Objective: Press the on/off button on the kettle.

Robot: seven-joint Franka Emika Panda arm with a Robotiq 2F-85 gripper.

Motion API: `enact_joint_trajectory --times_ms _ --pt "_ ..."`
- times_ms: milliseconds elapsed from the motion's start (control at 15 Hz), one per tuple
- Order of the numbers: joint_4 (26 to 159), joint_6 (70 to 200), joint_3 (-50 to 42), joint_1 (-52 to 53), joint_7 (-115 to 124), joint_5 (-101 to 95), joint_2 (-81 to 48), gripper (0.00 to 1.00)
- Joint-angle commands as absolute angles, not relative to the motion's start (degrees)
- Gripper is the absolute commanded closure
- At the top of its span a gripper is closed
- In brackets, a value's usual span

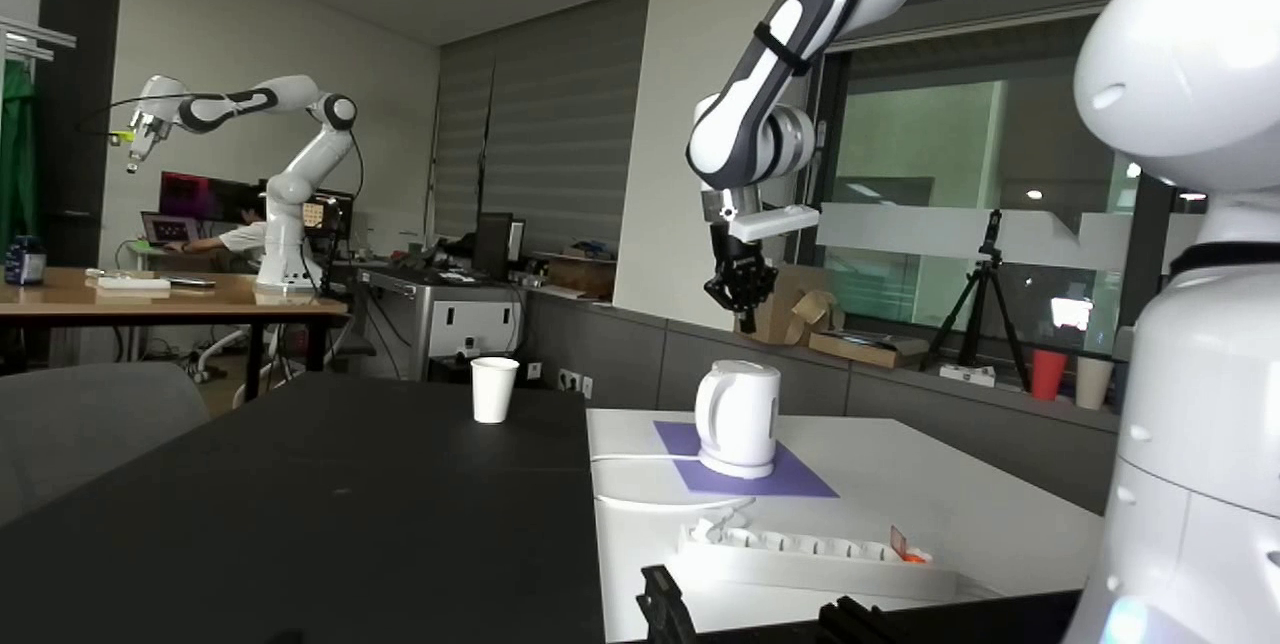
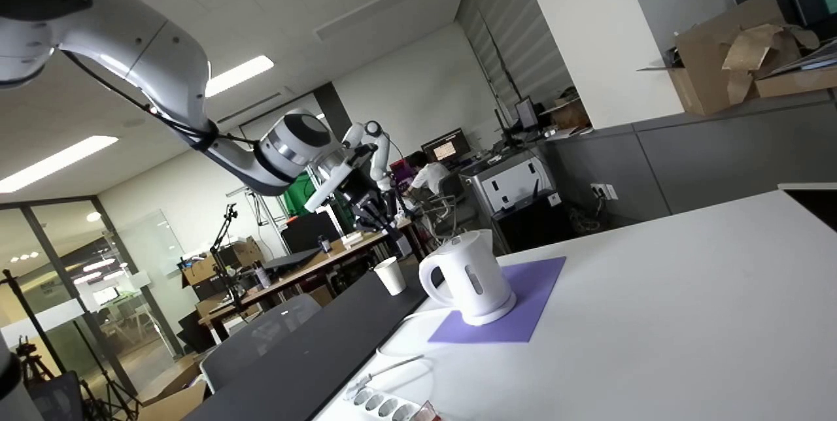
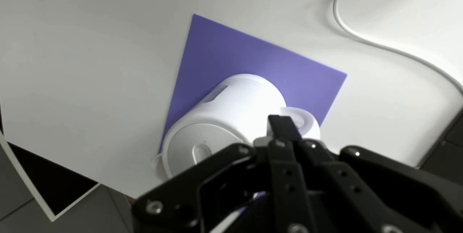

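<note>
Black end effector [image 3: 285, 130], seemingly above the upright kettle [image 3: 233, 117]

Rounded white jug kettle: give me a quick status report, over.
Black jointed pincer shut, apart from rounded white kettle. Kettle upright on flat purple mat. Nothing visible between pincer and kettle.

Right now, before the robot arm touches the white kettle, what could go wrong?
The tool may press the wrong spot, since I can't make out the on/off button in any view. A hard push might tip or slide the kettle on its purple sheet. The tool might also knock the handle, which it partly hides in the wrist view.
</note>
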State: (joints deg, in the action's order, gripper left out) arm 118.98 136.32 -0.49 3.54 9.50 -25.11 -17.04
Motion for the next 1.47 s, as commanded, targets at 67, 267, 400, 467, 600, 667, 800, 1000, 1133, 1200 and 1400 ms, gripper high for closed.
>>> enact_joint_trajectory --times_ms 67,267,400,467,600,667,800,1000,1133,1200,1400 --pt "116.6 134.2 -1.1 5.2 9.3 -24.7 -19.2 0.99" --pt "115.8 133.9 -1.3 5.3 9.2 -24.7 -19.9 0.99" --pt "115.7 133.8 -1.4 5.3 9.3 -24.7 -19.9 0.99" --pt "115.6 133.8 -1.4 5.3 9.3 -24.7 -19.9 0.99" --pt "115.6 133.8 -1.4 5.3 9.3 -24.7 -19.9 0.99" --pt "115.6 133.8 -1.4 5.3 9.3 -24.7 -19.9 0.99" --pt "115.6 133.8 -1.4 5.3 9.3 -24.7 -19.9 0.99" --pt "115.6 133.8 -1.4 5.3 9.3 -24.7 -19.9 1.0" --pt "114.4 134.1 -1.5 5.2 9.3 -24.5 -21.0 1.0" --pt "113.8 133.9 -1.4 5.2 9.2 -24.1 -21.6 1.0" --pt "112.0 135.0 -1.4 5.0 9.7 -22.3 -24.0 1.0"
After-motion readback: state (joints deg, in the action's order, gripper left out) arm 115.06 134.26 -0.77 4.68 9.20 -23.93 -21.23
